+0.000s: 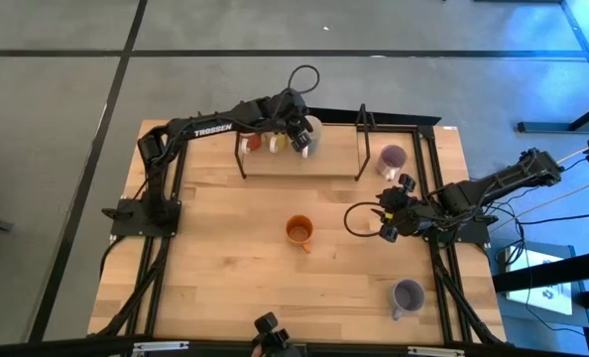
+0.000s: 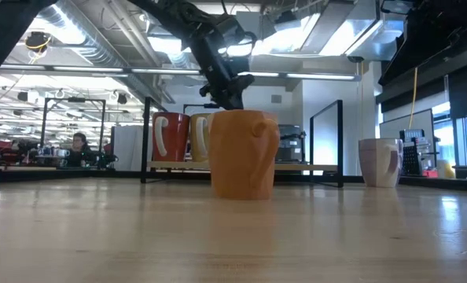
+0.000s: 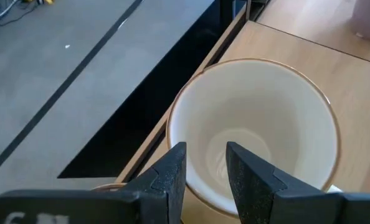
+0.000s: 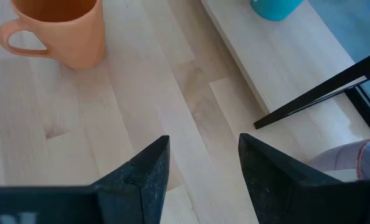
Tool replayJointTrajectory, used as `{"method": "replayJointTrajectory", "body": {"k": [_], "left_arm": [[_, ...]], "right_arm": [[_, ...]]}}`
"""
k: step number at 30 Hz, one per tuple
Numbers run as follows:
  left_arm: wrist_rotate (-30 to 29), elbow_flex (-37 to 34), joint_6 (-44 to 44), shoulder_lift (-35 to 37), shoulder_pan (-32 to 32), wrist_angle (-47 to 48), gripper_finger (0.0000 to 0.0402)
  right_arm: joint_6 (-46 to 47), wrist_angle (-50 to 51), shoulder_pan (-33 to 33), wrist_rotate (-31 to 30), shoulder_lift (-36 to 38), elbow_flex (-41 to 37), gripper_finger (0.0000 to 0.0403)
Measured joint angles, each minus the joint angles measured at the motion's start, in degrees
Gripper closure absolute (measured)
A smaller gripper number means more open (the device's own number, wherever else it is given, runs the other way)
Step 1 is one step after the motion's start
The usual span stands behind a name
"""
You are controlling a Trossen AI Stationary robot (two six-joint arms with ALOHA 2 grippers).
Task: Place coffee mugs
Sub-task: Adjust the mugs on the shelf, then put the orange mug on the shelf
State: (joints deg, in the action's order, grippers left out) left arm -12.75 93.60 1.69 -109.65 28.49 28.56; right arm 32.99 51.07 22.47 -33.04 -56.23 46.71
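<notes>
My left gripper (image 1: 300, 142) reaches to the far shelf and is part open at a white mug (image 1: 314, 129) at the right of a row of mugs. Beside it on the shelf stand a cream mug (image 1: 275, 142) and a reddish mug (image 1: 252, 142). The orange mug (image 1: 298, 230) stands on its base mid-table and hides the white mug in the low view. One pale purple mug (image 1: 392, 157) stands right of the shelf, another (image 1: 408, 294) near the right front. My right gripper (image 1: 382, 224) hovers open right of the orange mug (image 4: 60, 31). My left gripper (image 3: 207, 149) does not hold the white mug (image 3: 260, 118) yet; its fingers are apart at the rim. It comes from above, pointing down. The mug is upright on the shelf board; its base does not show.
The low wooden shelf (image 1: 304, 164) on black legs runs along the table's far side, with a black frame post (image 1: 365, 149) at its right end. Bare tabletop (image 1: 225, 268) lies left of and in front of the orange mug. A camera mount (image 1: 267, 327) sits at the near edge.
</notes>
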Motion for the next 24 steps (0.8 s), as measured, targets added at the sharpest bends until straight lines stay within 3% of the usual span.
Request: {"method": "replayJointTrajectory", "body": {"k": [12, 24], "left_arm": [[-6.44, 0.04, -1.09, 0.00, -0.06, 2.59, 0.0294], [-4.43, 0.02, -1.11, 2.38, -1.72, -0.21, 0.0294]], "right_arm": [[0.15, -0.13, 0.01, 0.11, 0.00, 0.00, 0.0224], [0.17, -0.20, 0.01, 0.12, 0.00, 0.01, 0.0224]]}}
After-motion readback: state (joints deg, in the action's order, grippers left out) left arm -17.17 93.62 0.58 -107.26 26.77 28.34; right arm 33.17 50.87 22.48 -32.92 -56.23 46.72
